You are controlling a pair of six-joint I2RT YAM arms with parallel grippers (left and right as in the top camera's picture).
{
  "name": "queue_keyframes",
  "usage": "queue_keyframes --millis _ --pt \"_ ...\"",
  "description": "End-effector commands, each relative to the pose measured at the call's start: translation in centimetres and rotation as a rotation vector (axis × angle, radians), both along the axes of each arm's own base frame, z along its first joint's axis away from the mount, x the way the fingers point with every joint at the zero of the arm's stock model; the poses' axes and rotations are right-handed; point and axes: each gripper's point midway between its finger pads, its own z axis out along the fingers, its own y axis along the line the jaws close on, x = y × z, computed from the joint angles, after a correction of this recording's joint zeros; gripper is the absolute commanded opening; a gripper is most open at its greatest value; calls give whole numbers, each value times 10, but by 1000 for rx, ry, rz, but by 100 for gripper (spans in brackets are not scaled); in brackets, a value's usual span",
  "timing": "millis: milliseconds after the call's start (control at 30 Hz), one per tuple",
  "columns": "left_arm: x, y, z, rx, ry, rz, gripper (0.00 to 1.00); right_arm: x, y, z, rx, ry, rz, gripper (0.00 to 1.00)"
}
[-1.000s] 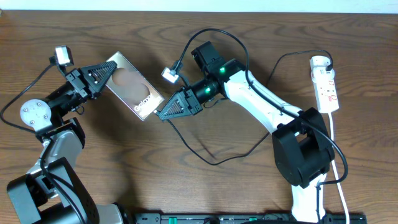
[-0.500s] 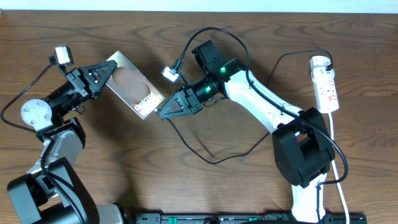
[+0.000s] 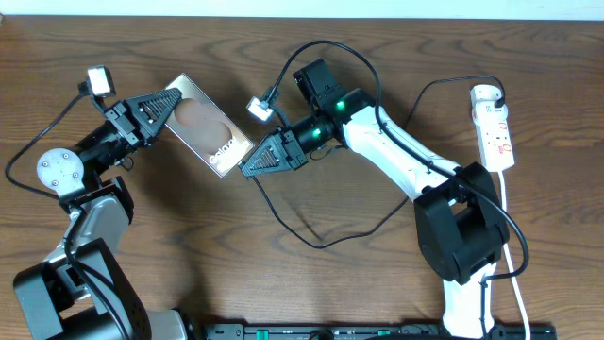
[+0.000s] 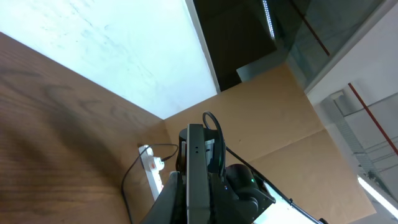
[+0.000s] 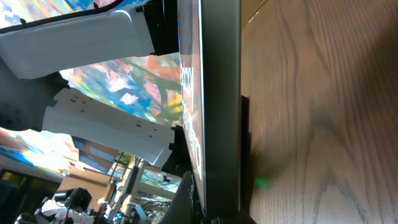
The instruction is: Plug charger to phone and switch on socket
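Two arms meet over a wooden worktop (image 3: 283,293) for the plug-in: the left tool (image 3: 165,104) is clamped on the plain end of the phone (image 3: 203,130), holding it slantwise with its lettered end towards the right arm; the right tool (image 3: 249,171) sits just beside that lettered end, fingers drawn narrow, apparently pinching the connector end of the charger (image 3: 316,244), though the tip itself is hidden; whether it has entered the port cannot be told.

The right wrist view shows the phone edge-on down the middle of the frame, so the job now looks like one of alignment; the connector should go in straight along the phone's length, square to the bottom edge, with the left arm bracing the phone against the push; any sideways lean risks scraping past the port or twisting the phone in its grip; the slack black loop lying on the worktop leaves room for a short push without tugging.

No containers are on the worktop; the nearest thing to one is the socket (image 3: 497,132), well apart at the right edge, with a black plug seated at its far end; its switch position is too small to read.
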Motion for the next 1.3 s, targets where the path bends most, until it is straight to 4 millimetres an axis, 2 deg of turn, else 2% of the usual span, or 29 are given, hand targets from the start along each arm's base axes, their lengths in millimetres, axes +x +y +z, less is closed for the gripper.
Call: queue_keyframes --millis 0,167,200,467,567,700,867,967,1100,1267 --pt "-12 -19 5 50 -22 -97 7 3 0 6 23 -9 2 1" --pt "-11 -18 5 46 -24 -89 7 3 0 6 23 -9 2 2" --pt "-11 -18 6 43 -25 -84 7 3 0 6 23 -9 2 4" --pt "-7 -7 8 39 -37 -37 7 3 -1 6 24 -9 2 52" --pt "-6 3 8 43 -44 -8 7 3 0 6 23 -9 2 74" --pt "-4 19 6 53 -46 40 7 5 -1 4 12 -17 -8 99" --pt "2 46 -11 48 17 111 7 21 -3 -11 -69 -54 -77 99" --pt "6 63 -28 33 87 160 7 44 -9 -32 -210 -58 -190 99" --pt "8 74 -49 46 137 197 7 86 -29 -66 -441 -70 -402 99" --pt "12 81 -88 72 246 259 7 122 -62 -89 -606 -63 -588 99"
